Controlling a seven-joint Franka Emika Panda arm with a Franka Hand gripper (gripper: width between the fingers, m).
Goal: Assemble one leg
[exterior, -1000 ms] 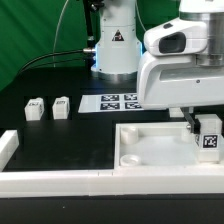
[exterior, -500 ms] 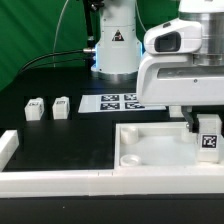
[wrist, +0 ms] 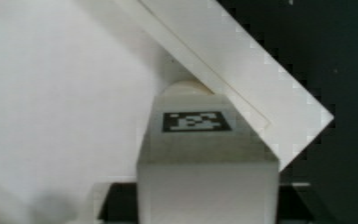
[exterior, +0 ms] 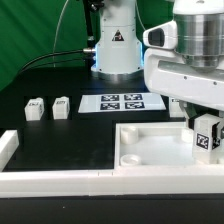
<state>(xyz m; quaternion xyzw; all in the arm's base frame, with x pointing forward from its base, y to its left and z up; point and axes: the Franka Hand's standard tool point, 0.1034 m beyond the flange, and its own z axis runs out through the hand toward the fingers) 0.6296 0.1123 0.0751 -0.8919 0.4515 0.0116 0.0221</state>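
Note:
My gripper is shut on a leg, a small white block with a black-and-white tag, and holds it upright over the near right corner of the white tabletop at the exterior view's right. In the wrist view the leg fills the middle between the dark fingers, with the tabletop's rim running diagonally behind it. Two more legs stand on the black table at the exterior view's left. Whether the held leg touches the tabletop is hidden.
The marker board lies in front of the robot base. White border bars run along the near edge, with a short one at the exterior view's left. A round socket shows in the tabletop's near corner.
My gripper has turned, and the held leg has turned with it over the tabletop's near right corner. The other legs have not moved.

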